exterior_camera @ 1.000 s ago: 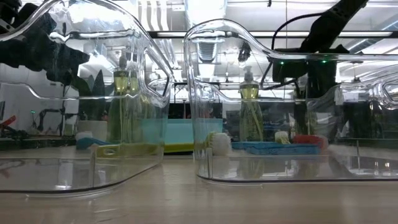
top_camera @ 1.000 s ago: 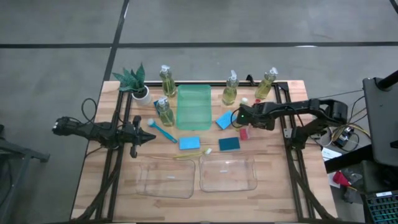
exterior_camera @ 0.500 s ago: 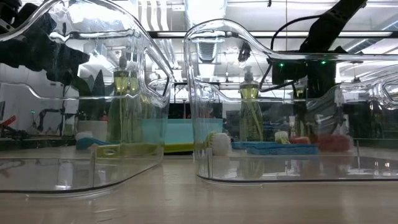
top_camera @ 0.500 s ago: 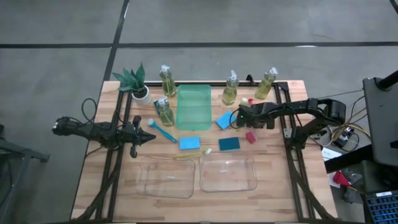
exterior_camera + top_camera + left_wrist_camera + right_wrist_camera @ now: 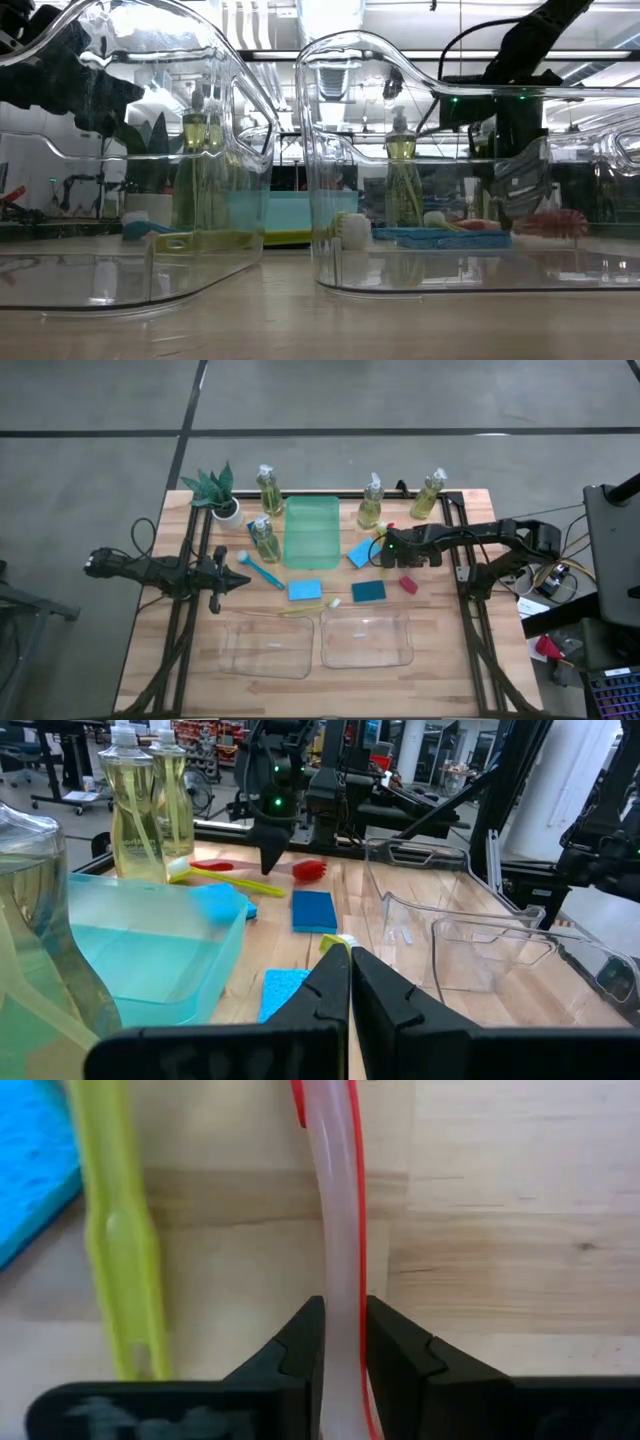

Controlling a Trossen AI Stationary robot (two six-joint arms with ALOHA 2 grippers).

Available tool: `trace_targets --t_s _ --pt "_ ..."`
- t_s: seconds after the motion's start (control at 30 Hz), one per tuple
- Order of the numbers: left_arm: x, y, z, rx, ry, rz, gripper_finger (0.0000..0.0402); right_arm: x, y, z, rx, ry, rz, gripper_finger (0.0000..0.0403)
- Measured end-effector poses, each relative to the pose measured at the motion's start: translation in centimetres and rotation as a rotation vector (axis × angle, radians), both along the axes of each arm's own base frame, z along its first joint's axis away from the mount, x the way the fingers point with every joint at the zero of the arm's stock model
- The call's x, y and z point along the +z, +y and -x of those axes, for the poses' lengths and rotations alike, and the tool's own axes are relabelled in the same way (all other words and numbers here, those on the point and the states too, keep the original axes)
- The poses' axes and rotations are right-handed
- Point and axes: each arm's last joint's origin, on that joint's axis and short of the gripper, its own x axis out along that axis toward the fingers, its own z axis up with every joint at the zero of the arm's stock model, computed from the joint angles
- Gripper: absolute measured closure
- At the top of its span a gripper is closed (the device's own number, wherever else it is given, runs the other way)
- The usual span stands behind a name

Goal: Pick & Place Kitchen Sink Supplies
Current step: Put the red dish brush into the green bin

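Left tool (image 5: pixel 243 579) sits pinched closed over the worktop's (image 5: pixel 160 640) left side doing nothing, while the right tool (image 5: pixel 343 1342) is clamped on the red brush (image 5: pixel 335 1230) handle beside the yellow-handled brush (image 5: pixel 118 1240), right of the green tray (image 5: pixel 311 532).

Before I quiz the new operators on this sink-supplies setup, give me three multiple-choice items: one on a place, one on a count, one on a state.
1. Where does the green tray lie?
A. at the table's middle
B. inside a clear bin
C. under the plant

2. How many clear soap bottles stand on the table?
A. two
B. four
C. six

3. What is the right gripper doing?
A. hanging open
B. gripping a sponge
C. closed on the red brush

Key: 1 A, the high view shows it between the bottles; 2 B, four stand around the tray; 3 C, the right wrist view shows the handle between its fingers.
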Motion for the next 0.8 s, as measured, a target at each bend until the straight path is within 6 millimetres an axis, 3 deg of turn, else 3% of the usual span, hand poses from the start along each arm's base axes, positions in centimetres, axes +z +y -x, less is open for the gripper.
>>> trace_targets --t_s 0.47,0.8 --pt "0.0 0.0 0.0 0.0 0.0 0.0 0.0392 3.4 1.0 2.1 0.159 -0.083 -0.024 0.0351" --pt "0.0 0.0 0.0 0.0 0.0 0.0 0.0392 6.6 2.1 2.9 0.196 -0.279 -0.057 0.0355"
